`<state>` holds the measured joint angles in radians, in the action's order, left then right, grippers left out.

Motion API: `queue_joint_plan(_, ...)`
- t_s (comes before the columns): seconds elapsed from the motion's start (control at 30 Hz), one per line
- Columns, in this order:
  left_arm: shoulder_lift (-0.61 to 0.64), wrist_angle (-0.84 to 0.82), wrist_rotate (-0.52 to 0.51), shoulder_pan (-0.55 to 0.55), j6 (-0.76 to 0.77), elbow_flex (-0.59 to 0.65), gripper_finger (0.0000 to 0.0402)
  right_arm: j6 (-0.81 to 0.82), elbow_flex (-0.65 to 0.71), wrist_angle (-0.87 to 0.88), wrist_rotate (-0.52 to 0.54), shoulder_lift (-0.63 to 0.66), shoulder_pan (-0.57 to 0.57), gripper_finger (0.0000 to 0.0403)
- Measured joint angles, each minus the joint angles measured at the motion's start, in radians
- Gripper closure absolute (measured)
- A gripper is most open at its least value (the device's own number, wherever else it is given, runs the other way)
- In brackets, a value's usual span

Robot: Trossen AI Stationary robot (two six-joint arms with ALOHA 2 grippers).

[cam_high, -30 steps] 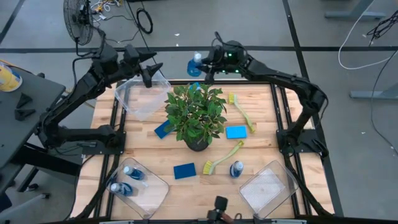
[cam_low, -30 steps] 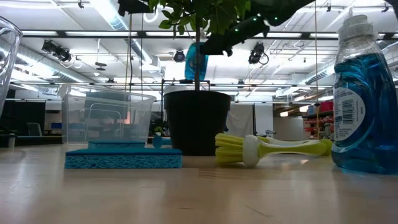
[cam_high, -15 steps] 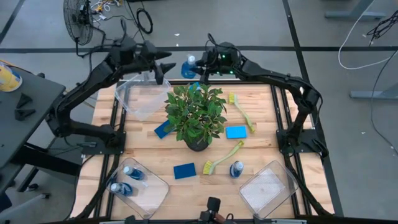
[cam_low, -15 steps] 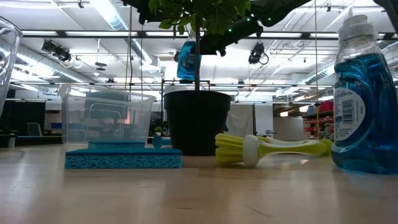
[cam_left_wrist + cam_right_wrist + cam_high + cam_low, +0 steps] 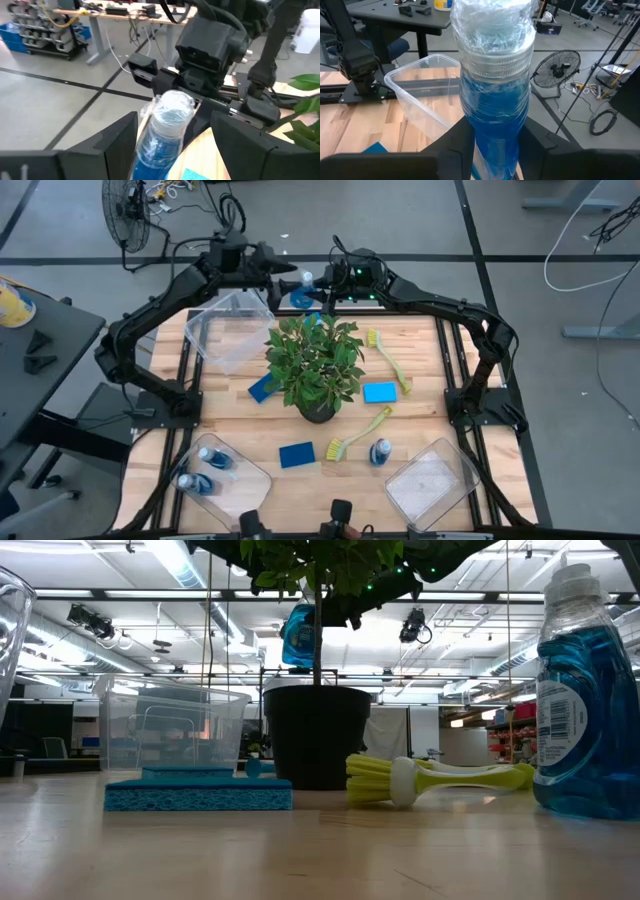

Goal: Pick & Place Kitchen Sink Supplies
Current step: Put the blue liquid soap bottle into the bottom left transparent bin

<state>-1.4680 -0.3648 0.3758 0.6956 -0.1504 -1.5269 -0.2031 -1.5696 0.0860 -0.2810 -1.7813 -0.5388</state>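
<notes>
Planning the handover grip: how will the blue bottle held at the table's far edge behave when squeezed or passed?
The blue bottle, held in the right gripper, looks nearly full, so probably heavy for its size. Its wrapped cap looks glossy, likely slippery. The left gripper, open around it, should probably grip the body.

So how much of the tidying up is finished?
Two blue bottles already lie in the near-left bin. In hand: the right gripper holds another bottle up at the table's far edge, with the open left gripper around it. Left out: the standing bottle, four sponges and two brushes.
</notes>
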Motion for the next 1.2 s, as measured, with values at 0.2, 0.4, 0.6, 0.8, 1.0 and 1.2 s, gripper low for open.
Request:
queue_joint_plan(0.2,-0.011,0.03,0.002,-0.017,-0.002,0.0,0.0145,-0.013,0.0,0.012,0.0,0.001,0.0,0.0288)
queue_joint_plan(0.4,-0.032,0.051,-0.023,-0.035,-0.005,-0.001,0.0145,-0.017,0.0,0.015,0.001,-0.005,0.0,0.0288)
queue_joint_plan(0.6,-0.066,0.064,-0.027,-0.039,-0.011,-0.001,0.0145,-0.016,0.0,0.017,0.001,-0.005,0.001,0.0288)
queue_joint_plan(0.8,-0.075,0.079,-0.034,-0.045,-0.003,-0.001,0.0145,-0.019,0.0,0.028,0.003,-0.006,0.008,0.0288)
queue_joint_plan(1.0,-0.081,0.08,-0.042,-0.048,-0.003,-0.001,0.0145,-0.019,0.0,0.027,0.001,-0.006,0.009,0.0288)
queue_joint_plan(1.2,-0.084,0.077,-0.067,-0.05,-0.016,0.0,0.0151,-0.019,0.001,0.027,0.001,-0.006,0.011,0.0288)
